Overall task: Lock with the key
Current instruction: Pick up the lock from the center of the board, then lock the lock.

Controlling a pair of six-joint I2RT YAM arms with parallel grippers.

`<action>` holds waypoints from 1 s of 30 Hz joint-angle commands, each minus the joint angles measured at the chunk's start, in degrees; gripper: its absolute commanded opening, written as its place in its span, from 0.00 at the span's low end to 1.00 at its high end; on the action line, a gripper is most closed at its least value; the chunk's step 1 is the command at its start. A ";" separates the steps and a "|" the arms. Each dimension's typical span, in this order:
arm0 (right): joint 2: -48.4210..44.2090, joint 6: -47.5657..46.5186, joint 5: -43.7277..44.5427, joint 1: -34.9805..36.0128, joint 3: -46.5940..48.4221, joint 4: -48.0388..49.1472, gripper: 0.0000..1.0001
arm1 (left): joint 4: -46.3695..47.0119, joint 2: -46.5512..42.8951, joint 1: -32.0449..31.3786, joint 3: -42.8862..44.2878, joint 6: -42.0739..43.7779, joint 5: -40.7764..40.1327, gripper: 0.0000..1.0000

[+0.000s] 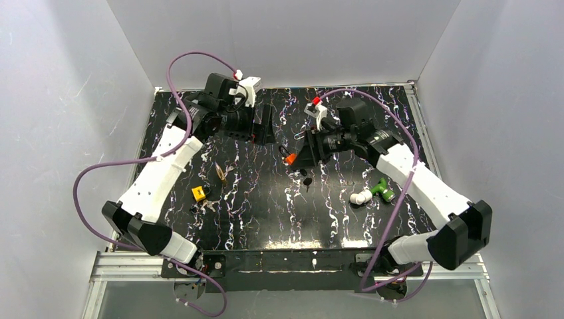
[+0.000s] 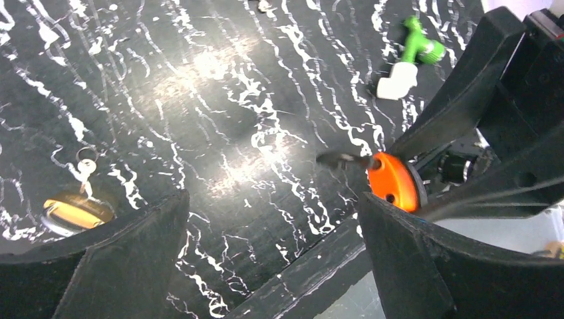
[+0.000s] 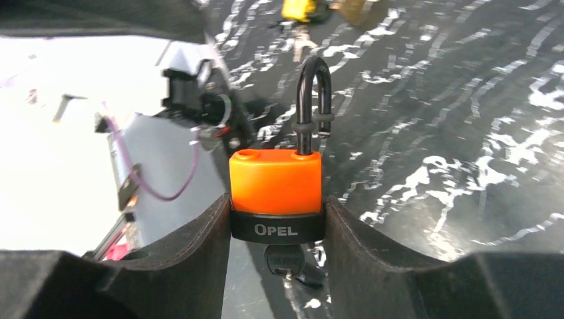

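An orange padlock (image 3: 275,181) with a black base marked OPEL sits between my right gripper's (image 3: 277,226) pads, which are shut on its sides. Its black shackle (image 3: 312,86) stands raised, one leg out of its hole in the body. A black-headed key (image 3: 284,260) hangs in the keyhole under the base. In the top view the padlock (image 1: 290,159) is held above the table's middle by the right gripper (image 1: 297,158). My left gripper (image 1: 266,129) stands open just left of it, holding nothing. In the left wrist view the padlock (image 2: 392,181) shows beside the right finger (image 2: 425,266).
A yellow padlock (image 1: 198,193) with keys and a brass padlock (image 1: 220,171) lie at the left of the marbled table (image 1: 266,212). Black keys (image 1: 306,178) hang from the held padlock. A green and white part (image 1: 372,191) lies at the right.
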 commanded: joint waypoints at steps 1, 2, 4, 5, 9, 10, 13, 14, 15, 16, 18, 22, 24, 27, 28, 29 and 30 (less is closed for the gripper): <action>-5.49 4.02 -16.21 -0.77 -1.26 9.59 0.01 | 0.22 -2.82 -0.26 1.96 2.84 9.86 0.98; -6.23 5.03 -18.19 -0.97 -1.42 10.96 0.01 | 0.95 -3.28 -0.29 1.88 2.76 11.90 0.98; -7.28 7.14 -21.79 -1.13 -1.40 13.76 0.01 | 3.80 -4.79 -0.39 0.91 2.55 16.19 0.98; -7.67 8.30 -23.35 -1.24 -1.38 15.12 0.01 | 5.92 -5.93 -0.47 0.09 2.35 18.60 0.98; -9.13 11.61 -27.37 -1.48 -0.89 18.84 0.01 | 13.34 -10.19 -0.52 -3.94 0.66 28.86 0.96; -9.37 11.81 -27.77 -1.54 -0.54 18.89 0.01 | 14.48 -10.91 -0.52 -4.45 0.32 30.97 0.94; -9.93 11.93 -28.55 -1.58 0.18 18.51 0.01 | 17.87 -12.52 -0.53 -6.01 -1.17 35.88 0.90; -10.11 12.10 -28.89 -1.57 0.32 18.57 0.01 | 18.59 -12.94 -0.52 -6.45 -1.60 37.02 0.88; -10.36 12.33 -29.11 -1.60 0.37 18.74 0.01 | 19.31 -13.19 -0.52 -6.77 -2.00 38.37 0.87; -10.63 12.63 -29.26 -1.63 0.38 19.06 0.01 | 19.82 -13.31 -0.54 -6.95 -2.27 39.58 0.86; -11.22 13.32 -29.65 -1.62 0.38 19.90 0.01 | 20.13 -13.23 -0.53 -7.10 -2.74 41.12 0.84; -12.17 15.04 -30.43 -1.62 0.46 21.62 0.01 | 20.13 -12.74 -0.61 -7.67 -2.83 41.21 0.79; -12.50 15.40 -30.46 -1.63 0.62 21.88 0.01 | 20.13 -12.24 -0.65 -7.74 -2.94 41.61 0.75; -12.43 15.43 -30.29 -1.61 0.67 21.92 0.01 | 20.98 -11.32 -1.03 -8.04 -3.70 44.07 0.69; -12.18 15.42 -30.28 -1.62 0.76 21.87 0.01 | 21.17 -11.13 -1.31 -8.10 -3.81 44.70 0.67; -12.01 15.34 -30.31 -1.61 0.90 21.74 0.01 | 21.36 -10.99 -1.69 -8.14 -3.93 44.88 0.64; -11.90 15.14 -30.14 -1.61 1.00 21.60 0.01 | 21.48 -10.89 -1.96 -8.21 -4.15 44.69 0.61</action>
